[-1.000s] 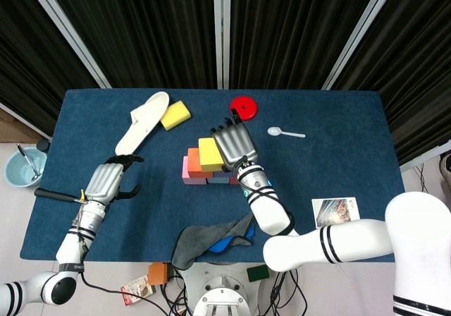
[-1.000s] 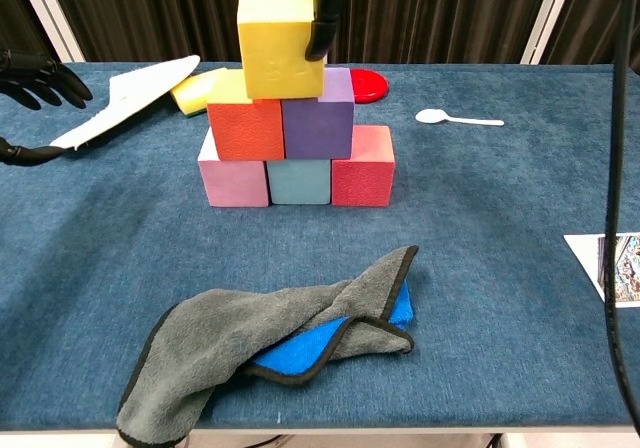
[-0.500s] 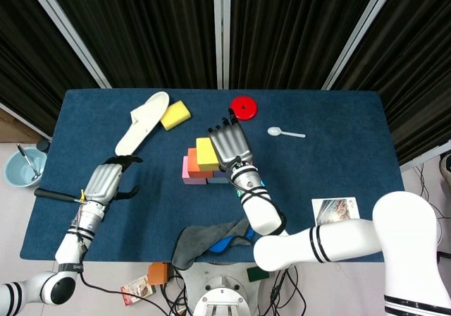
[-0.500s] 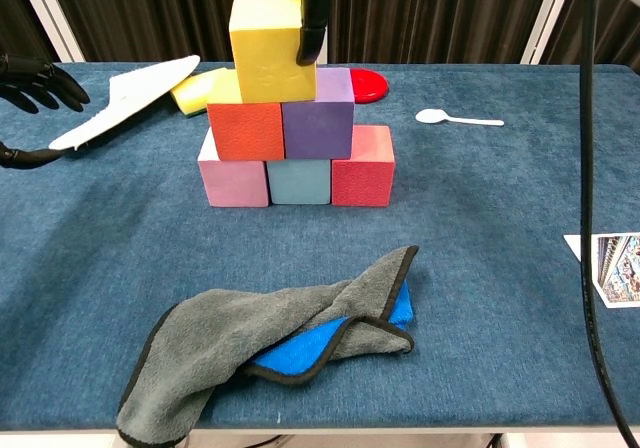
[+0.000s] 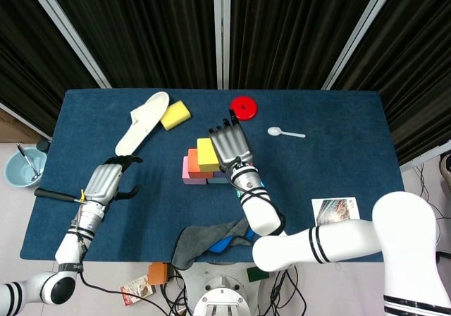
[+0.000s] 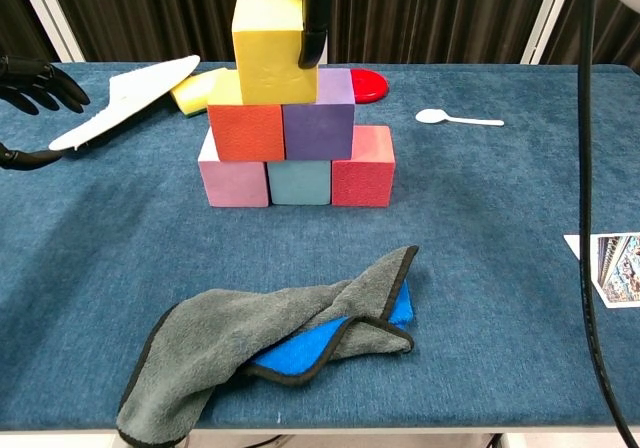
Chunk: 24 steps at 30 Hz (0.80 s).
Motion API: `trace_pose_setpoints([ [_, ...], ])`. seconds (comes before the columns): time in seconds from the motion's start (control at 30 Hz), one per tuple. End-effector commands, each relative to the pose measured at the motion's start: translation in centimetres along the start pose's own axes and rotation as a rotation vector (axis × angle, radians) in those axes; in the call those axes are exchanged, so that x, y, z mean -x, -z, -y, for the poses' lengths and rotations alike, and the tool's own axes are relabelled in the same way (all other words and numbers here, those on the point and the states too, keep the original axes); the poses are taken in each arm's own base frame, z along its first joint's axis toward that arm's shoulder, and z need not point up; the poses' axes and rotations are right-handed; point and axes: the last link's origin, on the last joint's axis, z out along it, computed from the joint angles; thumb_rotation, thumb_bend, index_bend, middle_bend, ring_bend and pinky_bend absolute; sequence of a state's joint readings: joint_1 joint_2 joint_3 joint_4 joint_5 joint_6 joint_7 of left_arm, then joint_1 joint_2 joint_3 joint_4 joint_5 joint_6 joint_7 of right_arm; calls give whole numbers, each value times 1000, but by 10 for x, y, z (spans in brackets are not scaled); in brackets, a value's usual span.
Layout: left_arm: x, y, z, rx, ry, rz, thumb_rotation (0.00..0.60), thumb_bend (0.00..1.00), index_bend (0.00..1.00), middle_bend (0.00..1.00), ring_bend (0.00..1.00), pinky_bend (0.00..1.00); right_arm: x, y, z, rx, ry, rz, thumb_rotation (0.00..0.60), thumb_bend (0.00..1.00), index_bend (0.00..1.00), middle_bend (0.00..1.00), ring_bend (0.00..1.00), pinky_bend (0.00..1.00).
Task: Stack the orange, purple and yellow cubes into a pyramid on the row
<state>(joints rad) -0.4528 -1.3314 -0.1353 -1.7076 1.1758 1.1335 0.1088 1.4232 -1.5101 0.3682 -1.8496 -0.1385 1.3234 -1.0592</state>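
Fingers (image 6: 312, 38) grip yellow cube's (image 6: 268, 50) side

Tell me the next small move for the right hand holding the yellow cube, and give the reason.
Probably release: open the right hand and lift it straight up. In the chest view the yellow cube already appears to sit on the orange cube and purple cube, roughly over their seam, though slightly toward the orange side. A finger is pressed on its right face.

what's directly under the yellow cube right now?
The yellow cube, held by the right hand, sits over the orange cube and purple cube, mostly over the orange. Whether it touches them can't be told; their tops are largely covered.
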Motion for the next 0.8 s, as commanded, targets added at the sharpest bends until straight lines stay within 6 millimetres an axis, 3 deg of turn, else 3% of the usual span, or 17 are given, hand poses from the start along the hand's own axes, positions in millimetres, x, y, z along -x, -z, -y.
trace_pose_setpoints([
  [0.03, 0, 0, 0, 1, 0, 0, 600, 277, 255, 235, 217, 206, 0, 0, -1, 1, -2, -1, 600, 78, 311, 362, 178, 0],
  [0.3, 1, -2, -2, 6, -5, 2, 600, 277, 255, 235, 216, 206, 0, 1, -1, 6, -3, 4, 600, 73, 249, 323, 171, 0],
  [0.6, 3, -11, -7, 19, -43, 31, 600, 277, 255, 235, 216, 206, -7, 9, -6, 0, -36, 3, 600, 48, 67, 182, 114, 0],
  [0.73, 6, -16, -9, 29, -69, 55, 600, 277, 255, 235, 217, 206, -16, 19, -17, -5, -100, -13, 600, 45, 40, 151, 103, 0],
  [0.8, 8, -18, -10, 36, -90, 73, 600, 277, 256, 235, 217, 206, -20, 26, -32, 5, -137, -22, 600, 44, 39, 150, 99, 0],
])
